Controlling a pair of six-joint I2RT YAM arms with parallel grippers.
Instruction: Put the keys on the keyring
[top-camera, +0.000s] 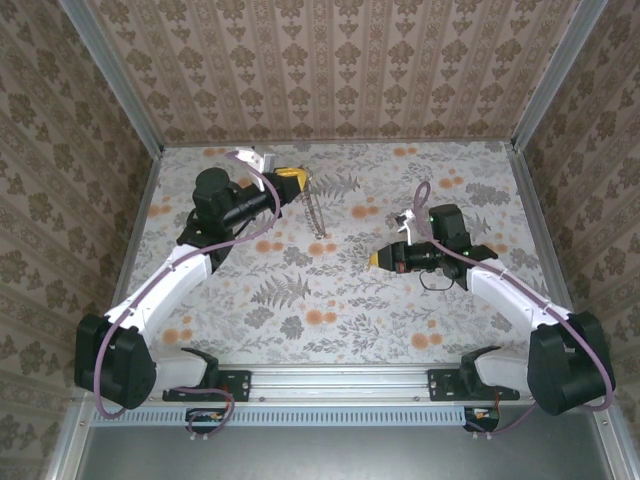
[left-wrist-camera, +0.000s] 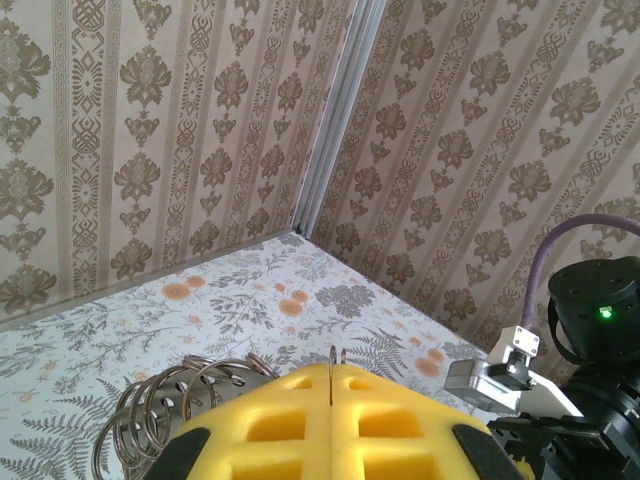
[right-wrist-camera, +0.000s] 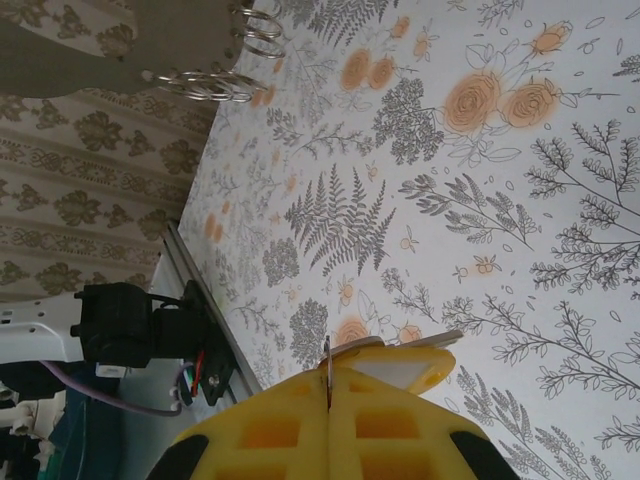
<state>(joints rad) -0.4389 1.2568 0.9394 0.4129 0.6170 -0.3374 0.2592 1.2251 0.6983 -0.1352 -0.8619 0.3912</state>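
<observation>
My left gripper (top-camera: 292, 178) is at the back left of the floral table, its yellow jaws (left-wrist-camera: 332, 385) shut on a thin metal wire seen edge-on, the keyring (left-wrist-camera: 332, 360). Just left of it, several metal rings (left-wrist-camera: 180, 400) hang on a perforated grey strip (top-camera: 318, 212). My right gripper (top-camera: 378, 259) is to the right of centre and points left. Its jaws (right-wrist-camera: 327, 385) are shut on a thin metal piece joined to a flat yellow head with a white face, the key (right-wrist-camera: 415, 366). The two grippers are well apart.
Wallpapered walls close in the table on three sides, with an aluminium post (left-wrist-camera: 335, 110) in the back corner. The right arm's wrist (left-wrist-camera: 590, 330) stands to the right of my left gripper. A metal rail (top-camera: 330, 380) runs along the near edge between the arm bases.
</observation>
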